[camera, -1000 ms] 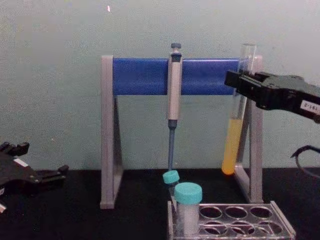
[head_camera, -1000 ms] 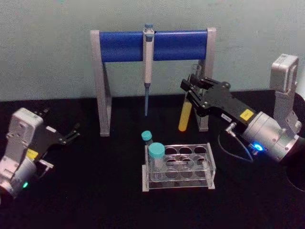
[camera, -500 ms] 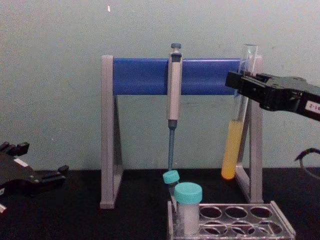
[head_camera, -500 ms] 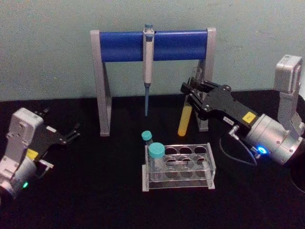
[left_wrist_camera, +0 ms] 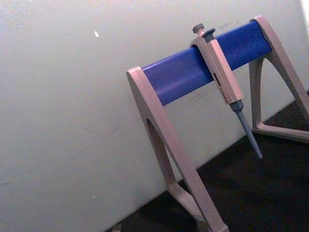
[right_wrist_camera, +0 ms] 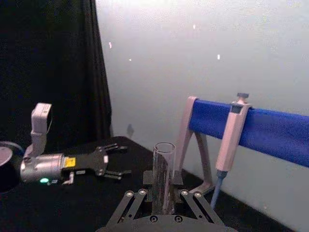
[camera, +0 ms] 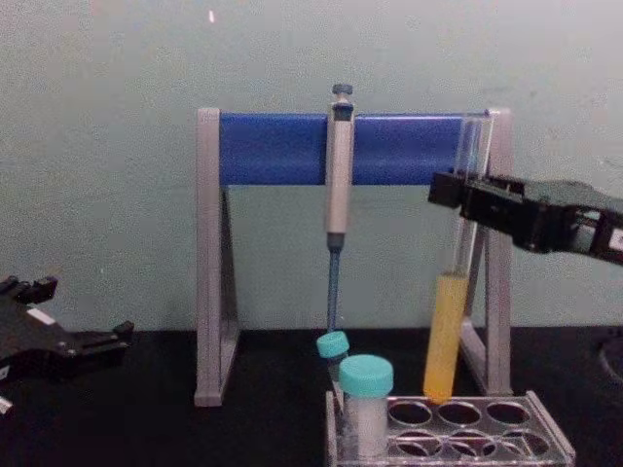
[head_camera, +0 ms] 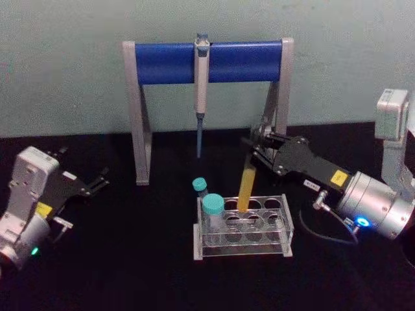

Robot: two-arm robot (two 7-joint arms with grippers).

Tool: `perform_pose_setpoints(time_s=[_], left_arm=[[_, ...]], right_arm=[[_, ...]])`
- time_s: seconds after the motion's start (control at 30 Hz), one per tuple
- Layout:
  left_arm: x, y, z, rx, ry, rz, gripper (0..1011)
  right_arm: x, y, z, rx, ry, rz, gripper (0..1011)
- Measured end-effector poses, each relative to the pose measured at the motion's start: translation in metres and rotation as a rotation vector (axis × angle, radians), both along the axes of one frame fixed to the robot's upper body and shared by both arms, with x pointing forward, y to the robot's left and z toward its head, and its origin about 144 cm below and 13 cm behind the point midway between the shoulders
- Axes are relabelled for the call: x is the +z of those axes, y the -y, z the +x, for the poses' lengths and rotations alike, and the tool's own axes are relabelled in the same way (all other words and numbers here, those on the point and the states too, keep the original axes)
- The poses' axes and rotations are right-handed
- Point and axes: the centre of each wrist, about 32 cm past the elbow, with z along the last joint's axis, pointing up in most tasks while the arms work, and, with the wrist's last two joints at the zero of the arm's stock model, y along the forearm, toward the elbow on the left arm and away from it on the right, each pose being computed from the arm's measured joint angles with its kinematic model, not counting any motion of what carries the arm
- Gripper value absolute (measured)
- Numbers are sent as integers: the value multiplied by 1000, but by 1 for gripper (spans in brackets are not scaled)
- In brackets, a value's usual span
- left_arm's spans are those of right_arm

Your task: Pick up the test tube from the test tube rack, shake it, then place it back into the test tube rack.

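As the right arm reaches in from the robot's right, the right pincer (head_camera: pixel 256 146) clamps the test tube (head_camera: pixel 246 184) high on its bare glass, well above the yellow-orange liquid that fills the lower part. The tube hangs below the pincer, its long axis close to upright but tilted, with the open mouth leaning toward the robot's right and the round bottom swung left. That bottom sits at the back row of the test tube rack (head_camera: pixel 243 250), level with the top plate. Whether it has entered a hole or only hovers at the rim cannot be told from these views.

The coming move likely turns on this lean. To seat the tube, its axis should line up with a hole before it goes down, or the glass may land on the plate between holes. A teal-capped vial (head_camera: pixel 213 207) stands in the rack's left end, near but apart from the tube.

The left pincer (right_wrist_camera: pixel 117 160) rests parked and open over the worktop (head_camera: pixel 130 259) at the robot's left — well away from the rack, so the right arm is the nearer one.
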Motion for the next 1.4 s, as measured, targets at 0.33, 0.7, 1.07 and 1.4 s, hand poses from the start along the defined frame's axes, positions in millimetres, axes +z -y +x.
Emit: perform_pose_setpoints(time_s=[0.33, 0.7, 1.07, 1.4], left_arm=[[0, 0, 0, 0, 0, 0, 1001], [0, 0, 0, 0, 0, 0, 1001], [0, 0, 0, 0, 0, 0, 1001], [0, 0, 0, 0, 0, 0, 1001]], right_arm=[[-7, -3, -2, 27, -14, -13, 234], [-12, -7, 0, 32, -18, -19, 234], [-17, -9, 0, 25, -27, -32, 234], [-25, -11, 0, 19, -45, -43, 234]])
